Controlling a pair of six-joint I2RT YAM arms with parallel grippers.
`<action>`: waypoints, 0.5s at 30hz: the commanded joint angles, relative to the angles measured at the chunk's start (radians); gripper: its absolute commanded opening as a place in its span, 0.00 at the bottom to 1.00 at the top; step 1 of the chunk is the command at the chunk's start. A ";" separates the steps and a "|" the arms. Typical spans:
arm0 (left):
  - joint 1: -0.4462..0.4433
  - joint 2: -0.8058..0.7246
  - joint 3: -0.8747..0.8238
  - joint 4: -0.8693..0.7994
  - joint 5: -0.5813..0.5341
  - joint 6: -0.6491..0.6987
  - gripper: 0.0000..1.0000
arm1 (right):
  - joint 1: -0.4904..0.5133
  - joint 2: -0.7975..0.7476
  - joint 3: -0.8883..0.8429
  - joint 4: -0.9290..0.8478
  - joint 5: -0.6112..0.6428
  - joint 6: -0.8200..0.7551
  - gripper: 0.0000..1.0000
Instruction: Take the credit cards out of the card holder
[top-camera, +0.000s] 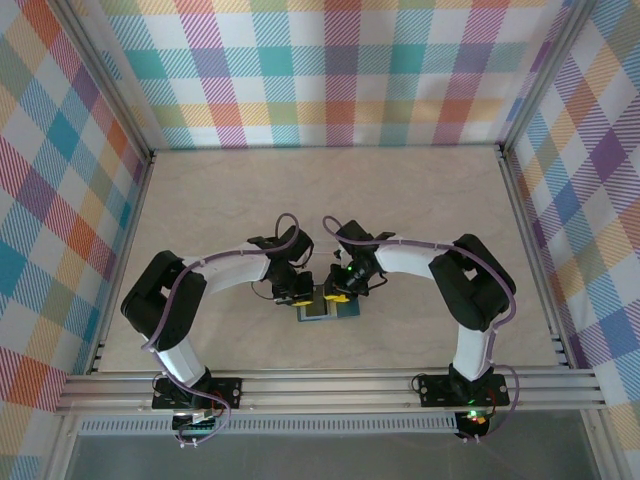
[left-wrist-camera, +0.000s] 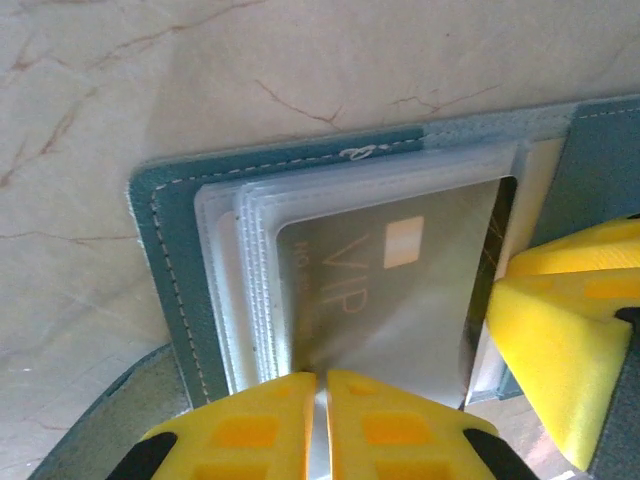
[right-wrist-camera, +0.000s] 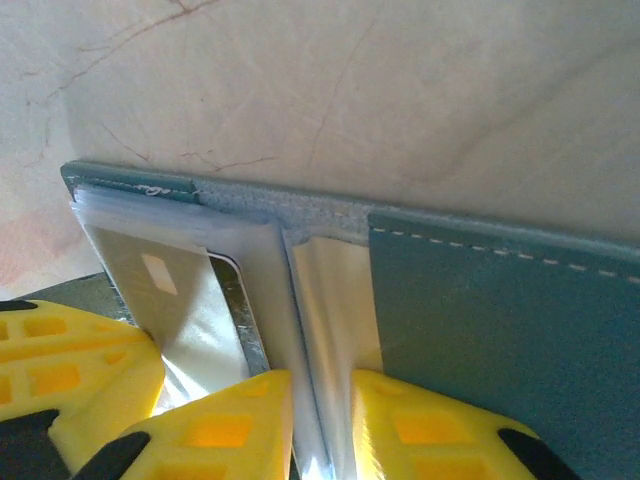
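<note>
Left tool (left-wrist-camera: 320, 385) is slightly open at the silver card's edge. Right tool (right-wrist-camera: 320, 400) straddles the clear sleeves (right-wrist-camera: 312, 290); whether it grips them I can't tell. If the holder (right-wrist-camera: 480, 320), open on the desk (top-camera: 330, 190), isn't pinned, it'll drag along, or the card may slip.

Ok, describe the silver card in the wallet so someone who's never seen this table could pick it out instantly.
Near the front middle of the marble-look table lies the open teal card holder. Its clear sleeves hold the silver card, whose edge is right by the left gripper. Unlike the blank sleeves around it, it bears gold VIP lettering and a pale chip square.
</note>
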 joint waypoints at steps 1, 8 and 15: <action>-0.008 0.015 -0.009 -0.083 -0.078 0.024 0.13 | -0.005 -0.004 -0.004 -0.055 0.051 0.006 0.22; -0.008 -0.004 -0.021 -0.033 -0.036 0.002 0.13 | -0.005 -0.113 -0.065 0.051 0.031 -0.001 0.24; -0.006 -0.038 -0.014 -0.013 -0.023 -0.015 0.13 | -0.005 -0.125 -0.072 0.152 -0.108 -0.014 0.24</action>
